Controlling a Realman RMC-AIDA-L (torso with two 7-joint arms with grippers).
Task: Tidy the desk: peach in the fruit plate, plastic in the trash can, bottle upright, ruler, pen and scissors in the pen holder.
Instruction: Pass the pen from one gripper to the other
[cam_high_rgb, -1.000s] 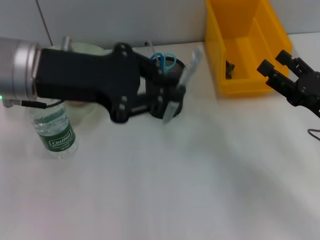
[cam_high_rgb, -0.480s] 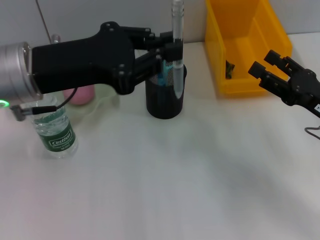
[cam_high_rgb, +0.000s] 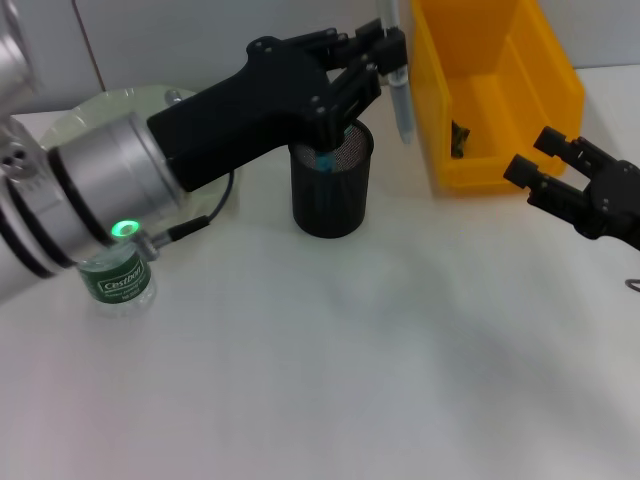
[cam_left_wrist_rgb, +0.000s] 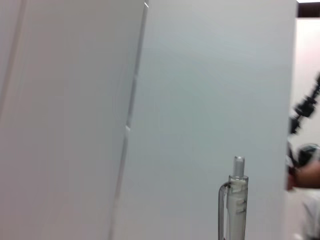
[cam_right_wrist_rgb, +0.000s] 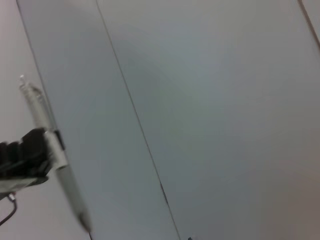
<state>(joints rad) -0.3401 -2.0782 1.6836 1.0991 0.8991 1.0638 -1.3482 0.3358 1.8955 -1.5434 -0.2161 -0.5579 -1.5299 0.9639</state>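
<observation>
At the frame's lower left the bottle (cam_high_rgb: 118, 283) stands upright (done). Upper centre, the left gripper (cam_high_rgb: 385, 50) clamps the pen (cam_high_rgb: 400, 95) above the pen holder (cam_high_rgb: 331, 188), not yet in. Right, the right gripper (cam_high_rgb: 545, 165) hangs spread, idle.

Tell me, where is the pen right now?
In the head view the pen is held upright by the left gripper, up in the air between the black pen holder and the yellow bin.
</observation>
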